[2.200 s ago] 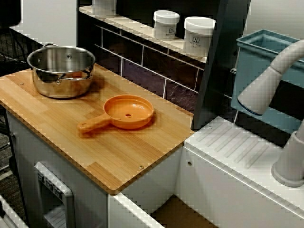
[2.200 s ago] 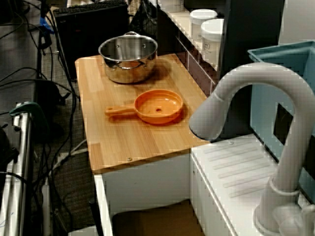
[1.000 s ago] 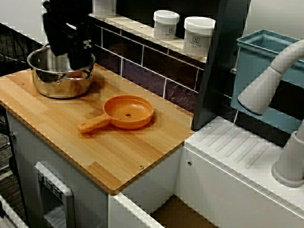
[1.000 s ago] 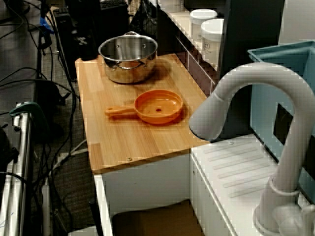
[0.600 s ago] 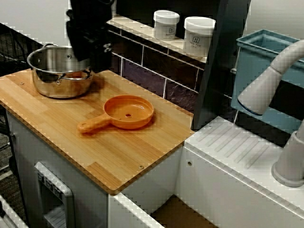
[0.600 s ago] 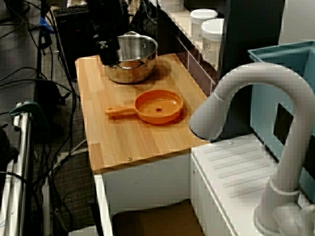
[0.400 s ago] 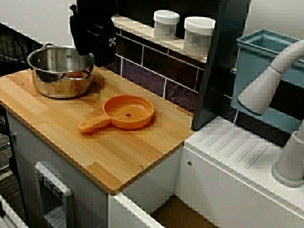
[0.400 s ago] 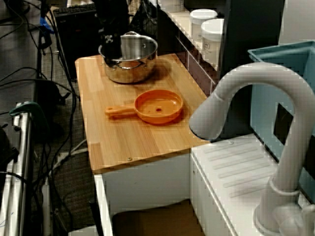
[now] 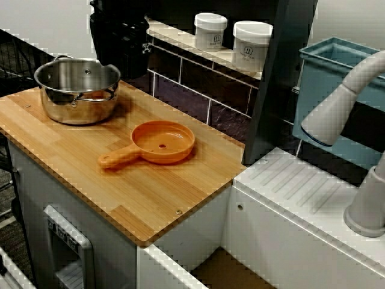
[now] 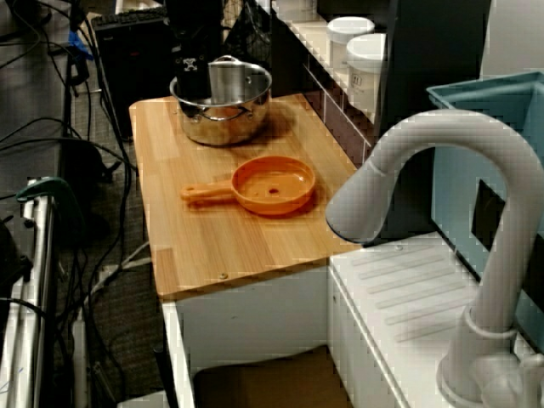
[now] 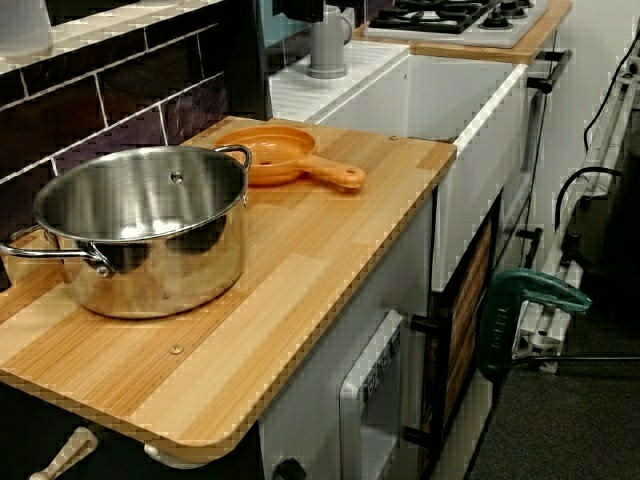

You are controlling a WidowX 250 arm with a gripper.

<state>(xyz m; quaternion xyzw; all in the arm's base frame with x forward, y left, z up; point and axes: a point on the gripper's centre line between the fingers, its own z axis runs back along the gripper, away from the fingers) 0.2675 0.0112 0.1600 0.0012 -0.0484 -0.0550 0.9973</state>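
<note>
Steel and shiny, the round two-handled pot stands at the far left of the wooden surface. The black tool hangs above it, seemingly over its rim. The tool is dark and blurred, so I cannot tell whether it is released or clenched. An orange plastic pan lies apart to the right. Dropping low here risks clipping the rim and skidding the pot.

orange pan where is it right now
In the view from above, the orange pan lies on the wooden counter between the steel pot and the white drainboard, apart from both.
</note>
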